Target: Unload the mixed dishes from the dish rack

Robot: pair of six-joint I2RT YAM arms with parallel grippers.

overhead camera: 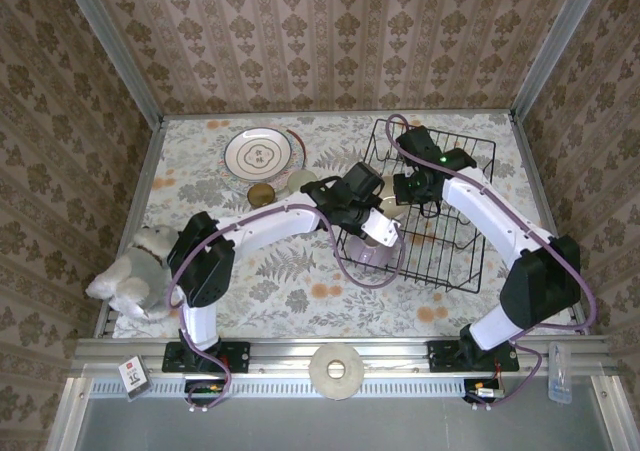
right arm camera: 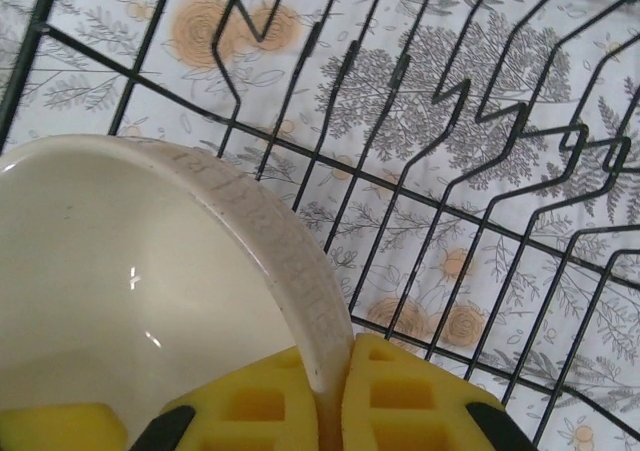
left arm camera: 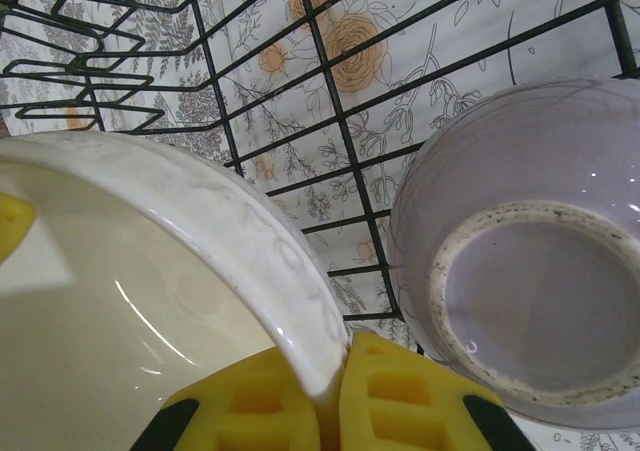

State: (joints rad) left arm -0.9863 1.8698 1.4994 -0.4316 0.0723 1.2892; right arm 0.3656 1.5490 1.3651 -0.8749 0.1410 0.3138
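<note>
The black wire dish rack (overhead camera: pixel 470 171) stands at the right of the table. In it, a cream rounded bowl (overhead camera: pixel 393 208) is gripped on opposite sides by both arms. My left gripper (left arm camera: pixel 335 366) is shut on the cream bowl's (left arm camera: pixel 150 301) rim, one yellow pad inside and one outside. My right gripper (right arm camera: pixel 335 371) is shut on the cream bowl's (right arm camera: pixel 140 291) rim in the same way. Beside them a lilac bowl (left arm camera: pixel 540 291) lies in the rack with its foot ring facing the left wrist camera; it sits at the rack's near left corner (overhead camera: pixel 365 253).
Stacked plates (overhead camera: pixel 257 152), an amber cup (overhead camera: pixel 262 193) and a pale green tumbler (overhead camera: pixel 300 181) stand on the cloth left of the rack. A white plush dog (overhead camera: pixel 135 271) sits at the table's left edge. A pale ring-shaped disc (overhead camera: pixel 336 370) lies on the front rail.
</note>
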